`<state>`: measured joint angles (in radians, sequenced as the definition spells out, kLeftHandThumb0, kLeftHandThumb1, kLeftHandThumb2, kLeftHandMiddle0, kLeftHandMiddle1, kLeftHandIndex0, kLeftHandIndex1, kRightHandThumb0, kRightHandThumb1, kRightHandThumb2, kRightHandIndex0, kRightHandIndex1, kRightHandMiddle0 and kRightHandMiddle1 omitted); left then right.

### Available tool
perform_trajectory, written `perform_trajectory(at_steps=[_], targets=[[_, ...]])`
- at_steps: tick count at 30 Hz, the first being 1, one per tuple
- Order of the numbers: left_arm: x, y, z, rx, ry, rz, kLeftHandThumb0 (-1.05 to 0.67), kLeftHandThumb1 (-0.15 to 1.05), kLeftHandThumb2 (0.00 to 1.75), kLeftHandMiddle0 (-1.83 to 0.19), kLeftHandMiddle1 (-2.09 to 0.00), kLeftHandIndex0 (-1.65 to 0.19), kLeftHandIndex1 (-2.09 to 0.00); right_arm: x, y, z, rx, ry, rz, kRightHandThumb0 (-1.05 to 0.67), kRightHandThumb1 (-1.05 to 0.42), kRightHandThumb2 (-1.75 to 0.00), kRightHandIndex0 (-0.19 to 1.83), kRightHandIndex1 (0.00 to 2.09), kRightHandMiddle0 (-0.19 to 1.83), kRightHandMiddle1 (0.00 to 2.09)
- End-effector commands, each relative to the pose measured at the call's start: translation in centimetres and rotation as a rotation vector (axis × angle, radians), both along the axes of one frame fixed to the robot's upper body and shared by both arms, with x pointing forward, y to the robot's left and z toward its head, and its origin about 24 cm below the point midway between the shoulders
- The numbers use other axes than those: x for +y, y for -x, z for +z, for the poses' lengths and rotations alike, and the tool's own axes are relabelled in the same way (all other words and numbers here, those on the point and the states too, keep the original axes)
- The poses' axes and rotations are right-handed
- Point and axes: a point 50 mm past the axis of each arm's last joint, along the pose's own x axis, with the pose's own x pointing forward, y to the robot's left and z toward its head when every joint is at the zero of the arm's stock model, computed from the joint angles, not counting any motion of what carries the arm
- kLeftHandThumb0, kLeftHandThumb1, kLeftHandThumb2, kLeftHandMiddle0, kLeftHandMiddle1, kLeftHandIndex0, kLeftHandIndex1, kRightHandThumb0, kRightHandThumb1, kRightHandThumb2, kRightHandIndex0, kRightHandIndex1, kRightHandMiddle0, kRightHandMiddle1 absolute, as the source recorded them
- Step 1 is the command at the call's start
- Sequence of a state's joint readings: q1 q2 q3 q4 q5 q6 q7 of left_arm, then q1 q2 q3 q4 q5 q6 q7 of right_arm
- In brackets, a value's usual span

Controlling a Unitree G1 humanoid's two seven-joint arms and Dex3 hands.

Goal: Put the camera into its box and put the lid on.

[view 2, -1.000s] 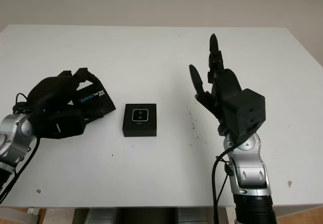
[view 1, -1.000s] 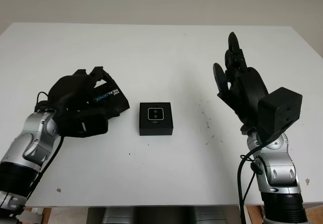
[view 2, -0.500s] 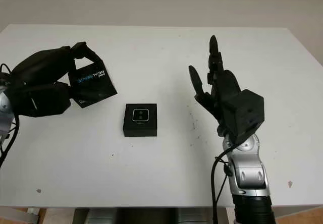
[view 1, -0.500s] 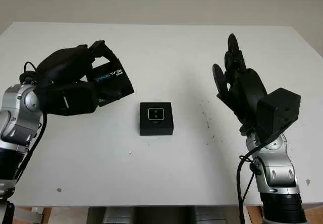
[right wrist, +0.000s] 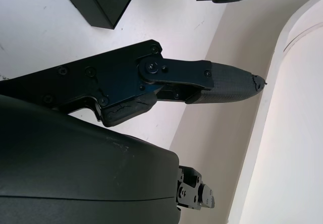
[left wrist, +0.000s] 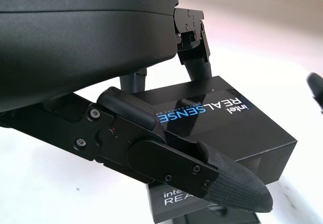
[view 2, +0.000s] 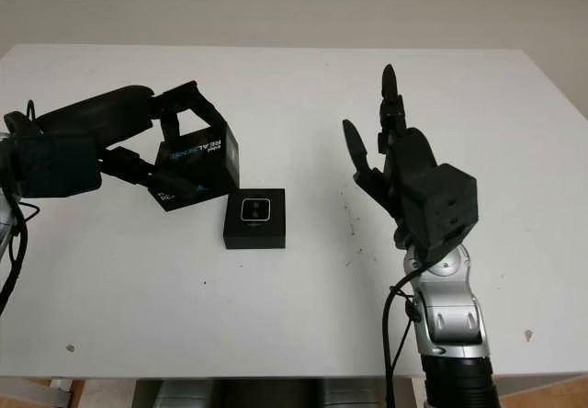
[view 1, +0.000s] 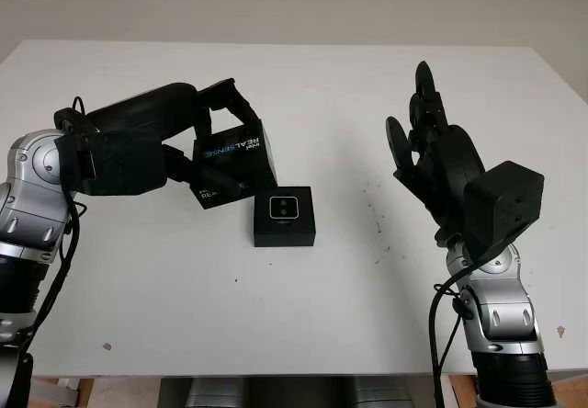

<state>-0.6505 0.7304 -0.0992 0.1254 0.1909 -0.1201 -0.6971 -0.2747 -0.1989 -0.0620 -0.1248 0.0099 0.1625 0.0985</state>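
Left hand (view 1: 216, 141) grips the black cardboard lid (view 1: 232, 157) just left of the black open box (view 1: 284, 216); level it and centre before lowering. Right hand (view 1: 432, 151) open, far right.

- A white table (view 1: 303, 316) spans nearly the whole head view, its far edge running straight across near the top.
- Small dark specks mark the tabletop right of centre.
- Behind the table stands a plain beige wall (view 1: 294, 4).
- Below the near edge, strips of brownish floor (view 1: 83, 394) show at the corners, with grey parts under the middle.
- The light is soft and even, and shadows are faint.
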Motion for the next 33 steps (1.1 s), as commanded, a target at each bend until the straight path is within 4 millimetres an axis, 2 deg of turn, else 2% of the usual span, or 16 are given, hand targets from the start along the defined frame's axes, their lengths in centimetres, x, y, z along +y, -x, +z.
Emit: perform_trajectory(at_steps=[1, 5, 9, 14, 22, 33], targets=[[-0.6, -0.1, 0.6, -0.015, 0.004, -0.032, -0.20, 1.00, 0.05, -0.68, -2.09, -0.40, -2.09, -0.1, 0.2, -0.1, -0.005, -0.006, -0.003, -0.81, -1.05, -0.49, -0.19, 0.00, -0.19, 0.00], [-1.3, -0.1, 0.3, -0.014, 0.019, -0.076, -0.23, 1.01, 0.06, -0.67, -2.09, -0.37, -2.09, -0.1, 0.3, -0.1, 0.012, 0.008, -0.017, -0.83, -1.05, -0.50, -0.19, 0.00, -0.19, 0.00], [-1.8, -0.2, -0.3, -0.028, 0.033, -0.092, -0.21, 1.01, 0.06, -0.70, -2.09, -0.44, -2.09, -0.1, 0.3, -0.1, 0.010, 0.016, -0.017, -0.83, -1.05, -0.51, -0.19, 0.00, -0.19, 0.00], [-2.6, -0.4, -0.9, -0.077, -0.017, -0.071, -0.22, 1.01, 0.06, -0.71, -2.09, -0.45, -2.09, 0.0, 0.4, -0.1, 0.011, 0.007, -0.017, -0.84, -1.05, -0.51, -0.19, 0.00, -0.19, 0.00], [-4.0, -0.4, -2.6, -0.141, -0.076, -0.069, -0.13, 1.01, 0.06, -0.69, -2.09, -0.43, -2.09, 0.1, 0.5, -0.2, 0.007, 0.018, -0.031, -0.83, -1.05, -0.52, -0.19, 0.00, -0.19, 0.00], [-4.8, -0.5, -4.3, -0.131, -0.126, -0.070, -0.12, 1.00, 0.05, -0.72, -2.09, -0.42, -2.09, 0.4, 0.6, -0.2, -0.003, 0.008, -0.032, -0.81, -1.05, -0.52, -0.19, 0.00, -0.19, 0.00]])
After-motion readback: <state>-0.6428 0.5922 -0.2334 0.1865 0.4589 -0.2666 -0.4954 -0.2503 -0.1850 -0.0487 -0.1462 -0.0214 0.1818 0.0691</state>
